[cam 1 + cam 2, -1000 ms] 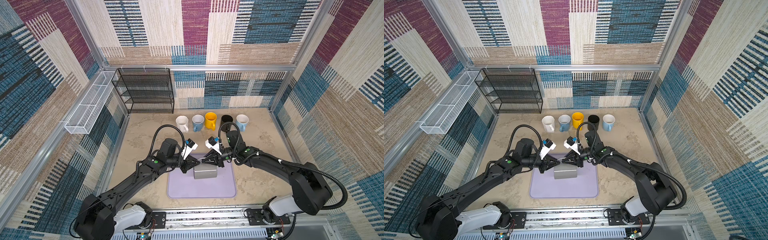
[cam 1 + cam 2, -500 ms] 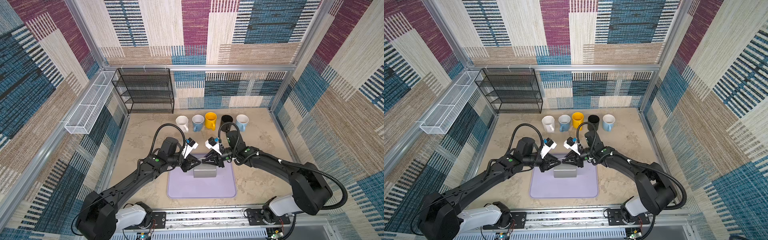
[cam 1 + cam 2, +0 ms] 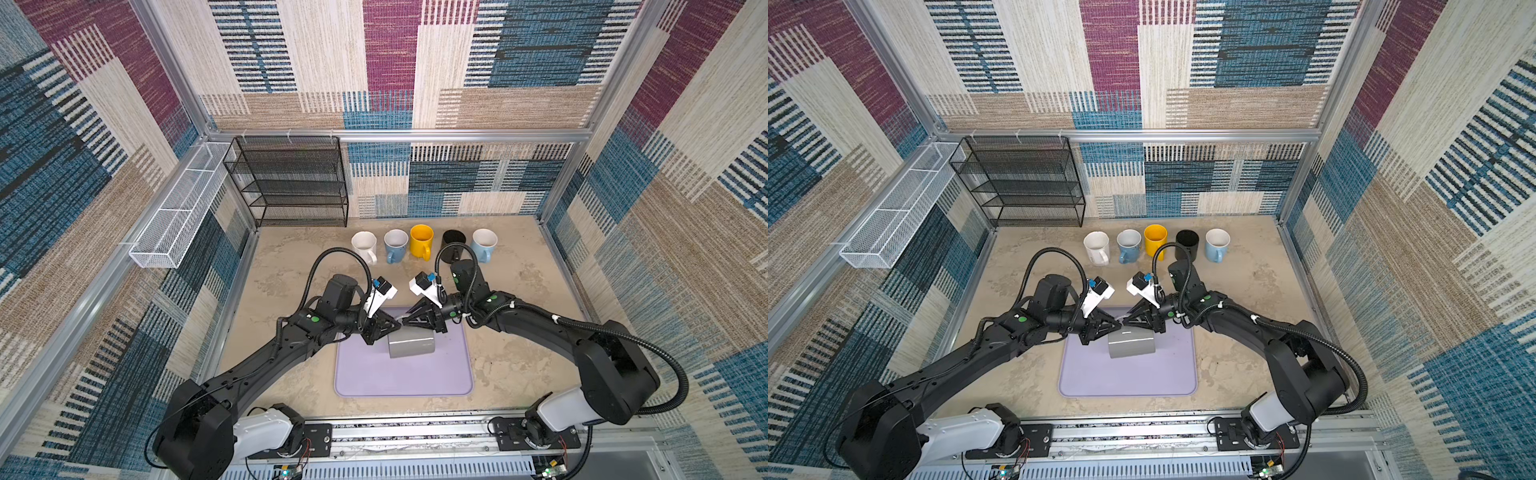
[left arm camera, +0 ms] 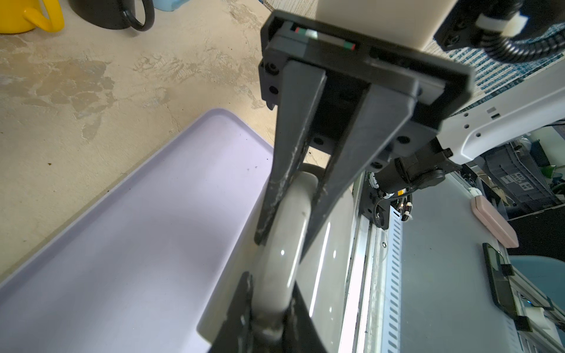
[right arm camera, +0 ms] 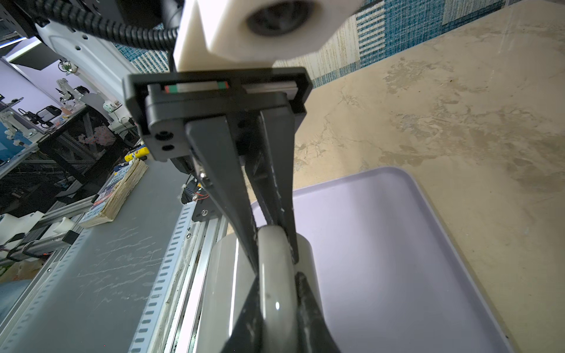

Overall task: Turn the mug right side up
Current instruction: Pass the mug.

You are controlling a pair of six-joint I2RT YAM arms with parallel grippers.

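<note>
A grey mug (image 3: 411,347) (image 3: 1131,345) is held on its side in the air above the lavender mat (image 3: 403,382) (image 3: 1125,382), its handle (image 4: 287,244) (image 5: 276,275) turned up and toward the back. Both grippers meet at that handle from opposite sides. My left gripper (image 3: 395,328) (image 4: 272,284) comes in from the left, its fingers pressed on either side of the handle's one end. From the right, my right gripper (image 3: 405,322) (image 5: 278,278) is shut on the other end. Which end of the mug is the mouth I cannot tell.
A row of upright mugs stands at the back: white (image 3: 364,245), blue (image 3: 395,245), yellow (image 3: 421,241), black (image 3: 453,245), light blue (image 3: 484,243). A black wire rack (image 3: 291,183) and a white wire basket (image 3: 183,208) sit at the back left.
Both arms and the mug stay almost where they were; no clear movement shows.
</note>
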